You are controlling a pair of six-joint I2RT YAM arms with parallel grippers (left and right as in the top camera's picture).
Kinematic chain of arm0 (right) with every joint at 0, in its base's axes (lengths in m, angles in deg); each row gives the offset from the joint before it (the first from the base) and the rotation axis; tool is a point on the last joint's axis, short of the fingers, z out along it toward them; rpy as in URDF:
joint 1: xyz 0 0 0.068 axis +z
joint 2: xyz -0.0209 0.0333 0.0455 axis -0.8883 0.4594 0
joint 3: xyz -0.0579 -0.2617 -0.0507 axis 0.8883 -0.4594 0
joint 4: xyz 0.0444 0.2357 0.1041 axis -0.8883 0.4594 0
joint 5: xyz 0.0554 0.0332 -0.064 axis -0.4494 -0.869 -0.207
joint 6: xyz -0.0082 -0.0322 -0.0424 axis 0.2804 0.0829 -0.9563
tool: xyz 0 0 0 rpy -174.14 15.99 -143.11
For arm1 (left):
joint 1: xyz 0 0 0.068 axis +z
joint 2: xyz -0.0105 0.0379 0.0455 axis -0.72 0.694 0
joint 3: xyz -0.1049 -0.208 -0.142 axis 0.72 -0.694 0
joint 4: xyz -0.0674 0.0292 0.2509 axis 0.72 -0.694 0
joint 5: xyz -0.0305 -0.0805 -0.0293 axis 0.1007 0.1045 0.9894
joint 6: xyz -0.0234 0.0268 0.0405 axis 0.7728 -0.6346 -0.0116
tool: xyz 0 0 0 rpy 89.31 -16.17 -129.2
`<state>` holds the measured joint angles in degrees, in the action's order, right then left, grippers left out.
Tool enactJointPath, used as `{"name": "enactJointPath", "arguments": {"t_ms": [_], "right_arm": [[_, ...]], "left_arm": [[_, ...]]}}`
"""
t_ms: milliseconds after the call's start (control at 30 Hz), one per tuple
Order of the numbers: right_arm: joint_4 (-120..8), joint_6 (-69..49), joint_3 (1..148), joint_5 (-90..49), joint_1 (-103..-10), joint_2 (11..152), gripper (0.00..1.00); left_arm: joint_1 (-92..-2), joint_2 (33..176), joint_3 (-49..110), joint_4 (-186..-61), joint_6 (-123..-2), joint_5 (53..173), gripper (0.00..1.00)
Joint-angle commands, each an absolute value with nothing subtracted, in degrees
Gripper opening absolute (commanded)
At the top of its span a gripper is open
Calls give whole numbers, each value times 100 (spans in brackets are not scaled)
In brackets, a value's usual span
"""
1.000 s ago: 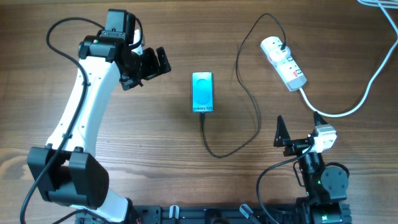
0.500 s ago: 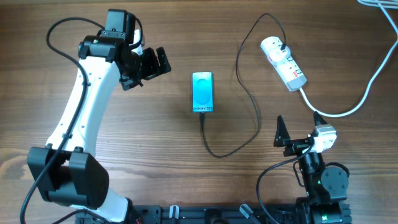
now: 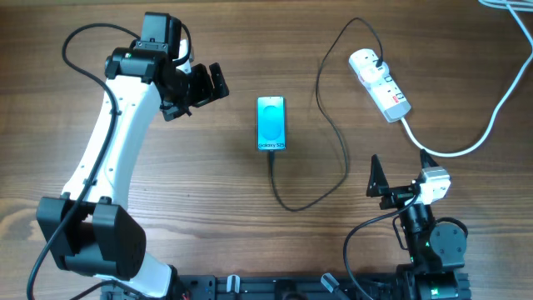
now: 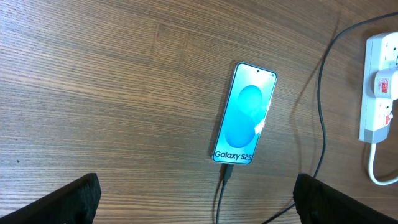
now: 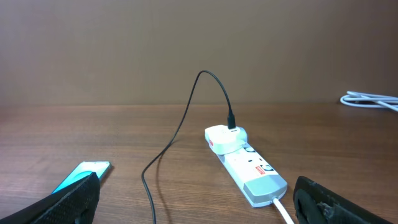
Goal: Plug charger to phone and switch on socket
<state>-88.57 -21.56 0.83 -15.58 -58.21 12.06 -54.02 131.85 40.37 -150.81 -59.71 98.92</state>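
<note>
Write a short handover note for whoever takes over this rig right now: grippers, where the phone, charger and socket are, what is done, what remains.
Left gripper: open, empty, left of the phone.
Right gripper: open, empty, near the socket.
Phone lies flat, screen lit. Charger runs from the socket to the phone's lower end.
Done: the charger's tip looks seated in the phone.
Left: switch the socket on; whether it is already on cannot be read.

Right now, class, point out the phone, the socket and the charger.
phone point(image 3: 271, 122), overhead view, middle of its cyan screen.
socket point(image 3: 387, 92), overhead view, middle of its white body.
charger point(image 4: 227, 173), left wrist view, connector beside the phone.
</note>
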Motion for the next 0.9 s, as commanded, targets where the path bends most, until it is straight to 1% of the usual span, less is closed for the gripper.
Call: {"name": "enactJointPath", "arguments": {"t_ms": [0,467,633,867], "right_arm": [[-8870,-2228,74,-1527,-5840,1127,100],[-8870,-2226,74,-1527,-5840,1127,100],[-8870,-2228,74,-1529,-5840,1127,100],[-8870,-2226,74,-1527,-5840,1127,100]], "left_arm": [[-5398,13209,4043,-15070,-5918,9879,100],[-5398,13209,4043,-15072,-5918,9881,100],[-5398,13209,4043,-15393,-5918,9876,100],[-5411,13209,4043,-15518,-5914,9881,100]]}}
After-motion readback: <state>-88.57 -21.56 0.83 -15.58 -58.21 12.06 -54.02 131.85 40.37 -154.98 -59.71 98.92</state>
